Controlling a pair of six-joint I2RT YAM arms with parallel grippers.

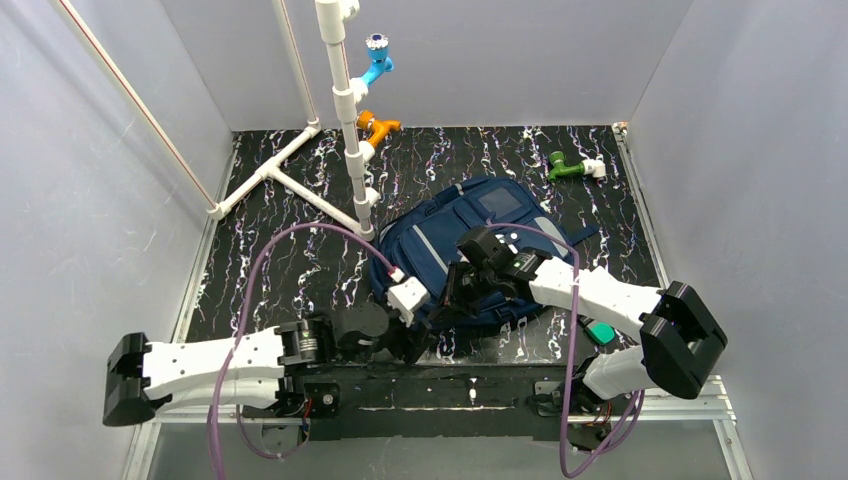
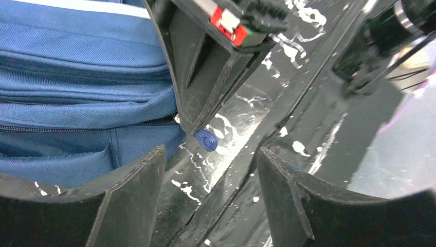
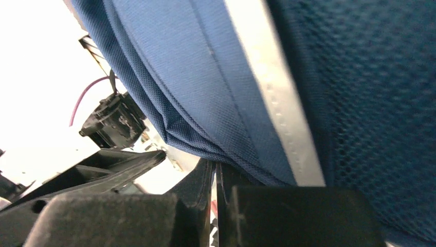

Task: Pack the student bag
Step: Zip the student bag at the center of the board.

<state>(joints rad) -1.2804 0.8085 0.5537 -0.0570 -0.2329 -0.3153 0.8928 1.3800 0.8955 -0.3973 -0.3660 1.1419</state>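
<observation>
The navy backpack (image 1: 440, 240) lies flat in the middle of the black marbled bench (image 1: 280, 270), its near edge toward the arms. The right pincer (image 3: 213, 170) is closed tight at that edge, its tips against the zip line beside a small blue zip pull (image 2: 206, 139); whether it pinches anything I cannot tell. The left pincer (image 2: 211, 152) stands wide and empty just beside the bag's corner, low over the bench.
</observation>
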